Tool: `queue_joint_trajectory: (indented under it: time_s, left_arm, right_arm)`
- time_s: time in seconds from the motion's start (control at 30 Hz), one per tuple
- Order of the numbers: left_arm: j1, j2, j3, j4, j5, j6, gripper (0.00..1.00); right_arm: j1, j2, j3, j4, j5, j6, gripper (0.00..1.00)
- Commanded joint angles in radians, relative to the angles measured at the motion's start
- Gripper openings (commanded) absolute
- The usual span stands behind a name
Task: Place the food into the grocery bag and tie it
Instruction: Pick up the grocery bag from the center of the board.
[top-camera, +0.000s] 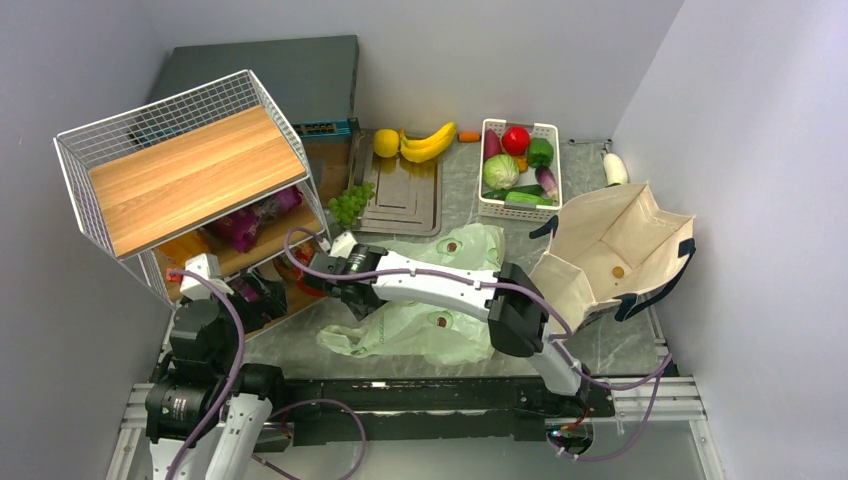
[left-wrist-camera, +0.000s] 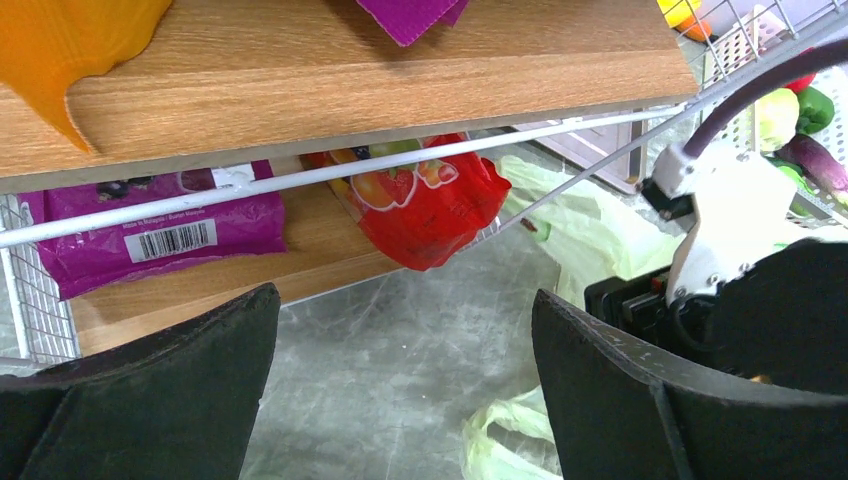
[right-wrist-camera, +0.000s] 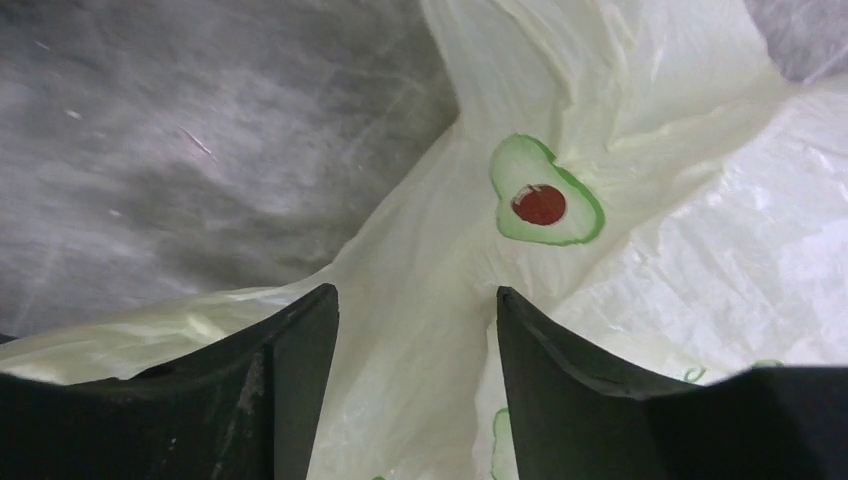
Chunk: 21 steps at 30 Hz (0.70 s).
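Note:
The pale-green grocery bag (top-camera: 430, 328) printed with halved avocados lies crumpled on the table in front of the arms. My right gripper (top-camera: 345, 296) reaches left across it. In the right wrist view its jaws (right-wrist-camera: 417, 300) stand apart astride a gathered fold of the bag (right-wrist-camera: 560, 230), with plastic between them. My left gripper (left-wrist-camera: 405, 340) is open and empty above bare table by the rack, a bag handle (left-wrist-camera: 505, 440) just right of it. The food sits at the back: green grapes (top-camera: 347, 205), a lemon (top-camera: 386, 142) and bananas (top-camera: 428, 143).
A wire rack (top-camera: 190, 175) with wooden shelves and snack packets (left-wrist-camera: 425, 200) stands at the left, close to my left gripper. A brown tray (top-camera: 405, 190), a white basket (top-camera: 548, 190) of vegetables and a beige canvas tote (top-camera: 610, 250) stand behind and right.

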Motion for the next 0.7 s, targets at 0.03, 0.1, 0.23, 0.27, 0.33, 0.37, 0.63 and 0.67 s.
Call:
queue_joint_trajectory:
  time_s: [0.03, 0.1, 0.23, 0.27, 0.33, 0.37, 0.63, 0.67]
  left_arm:
    - [0.008, -0.013, 0.012, 0.018, -0.003, -0.015, 0.97]
    - [0.01, -0.014, 0.009, 0.022, 0.005, -0.011, 0.97]
    - [0.012, -0.013, 0.008, 0.027, 0.023, -0.004, 0.97]
    - [0.012, -0.013, 0.008, 0.03, 0.031, 0.0, 0.97]
    - [0.012, -0.013, 0.005, 0.041, 0.06, 0.013, 0.97]
    - [0.011, -0.014, 0.002, 0.051, 0.081, 0.023, 0.97]
    - [0.011, 0.04, -0.016, 0.143, 0.315, 0.09, 0.92]
    - [0.011, 0.051, -0.026, 0.176, 0.375, 0.089, 0.91]
  right_arm:
    - [0.005, -0.071, -0.083, -0.092, 0.068, 0.018, 0.45]
    - [0.004, -0.1, -0.104, -0.117, 0.095, 0.028, 0.28]
    - [0.003, -0.163, -0.145, -0.159, 0.145, 0.052, 0.01]
    - [0.002, -0.181, -0.154, -0.167, 0.157, 0.058, 0.0]
    - [0.002, -0.223, -0.178, -0.184, 0.197, 0.068, 0.0]
    - [0.001, -0.246, -0.189, -0.192, 0.216, 0.072, 0.0]
    - [-0.007, -0.555, -0.358, -0.111, 0.271, 0.029, 0.0]
    - [-0.009, -0.599, -0.392, -0.084, 0.271, 0.017, 0.0]
